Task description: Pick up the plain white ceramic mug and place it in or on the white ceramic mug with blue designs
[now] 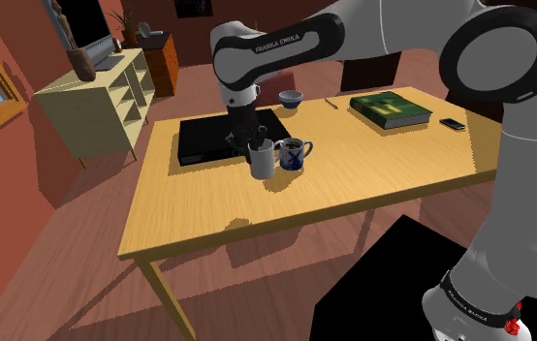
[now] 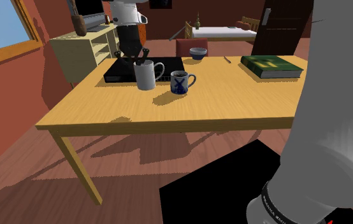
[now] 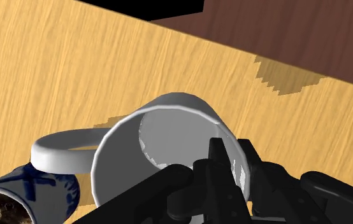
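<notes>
Black stand (image 1: 393,281) and white arm (image 1: 509,145), nearest the shoulder camera, with the arm reaching out over a pale wooden worktop (image 1: 354,184). The landmark is the white mug with blue designs (image 1: 294,153), which stands upright near the middle of the worktop and holds something dark. Just beside it, on the shoulder view's left, is the plain white mug (image 1: 262,160), its handle turned toward the patterned mug. The black pincer (image 1: 250,143) comes down on it from above. In the wrist view the pincer (image 3: 232,159) is narrowed onto the wall of the plain mug (image 3: 169,146), with one finger inside the rim and one outside. Whether the mug's base clears the worktop cannot be told. Just behind the two mugs, and extending to the shoulder view's left of the patterned mug, lies a flat black slab (image 1: 208,136). Farther behind the patterned mug sits a small bowl (image 1: 291,98), with a thin pen (image 1: 331,103) beside it. To the shoulder view's right of the patterned mug, well apart from it, lies a green book (image 1: 390,109), and beyond that a dark phone (image 1: 453,124). Off the worktop, far to the left of the patterned mug, a cream shelf unit (image 1: 102,102) stands against the reddish wall.
</notes>
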You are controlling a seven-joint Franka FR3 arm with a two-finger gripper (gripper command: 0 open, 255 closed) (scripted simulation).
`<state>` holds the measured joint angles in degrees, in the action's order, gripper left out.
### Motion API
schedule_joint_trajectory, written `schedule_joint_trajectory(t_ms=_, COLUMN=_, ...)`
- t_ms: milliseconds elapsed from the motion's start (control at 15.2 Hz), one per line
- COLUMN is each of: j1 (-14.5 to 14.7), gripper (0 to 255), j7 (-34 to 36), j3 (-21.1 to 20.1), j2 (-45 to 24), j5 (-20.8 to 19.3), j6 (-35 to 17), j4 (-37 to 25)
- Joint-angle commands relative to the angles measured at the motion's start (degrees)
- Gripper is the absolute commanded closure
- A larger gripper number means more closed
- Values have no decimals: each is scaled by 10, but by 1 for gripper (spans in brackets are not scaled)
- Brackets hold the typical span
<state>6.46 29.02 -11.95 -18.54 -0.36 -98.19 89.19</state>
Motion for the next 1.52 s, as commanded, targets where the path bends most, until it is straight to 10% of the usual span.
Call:
schedule_joint_trajectory(t_ms=0, j1=0, gripper=255, j7=0, j3=0, j2=2, j5=0, j6=16, j4=-14)
schedule_joint_trajectory(t_ms=726, j1=2, gripper=255, j7=3, j3=-1, j2=2, j5=1, j6=97, j4=-95)
schedule_joint_trajectory(t_ms=1452, j1=-83, gripper=255, j7=-128, j3=45, j2=-21, j5=-9, j6=135, j4=-153)
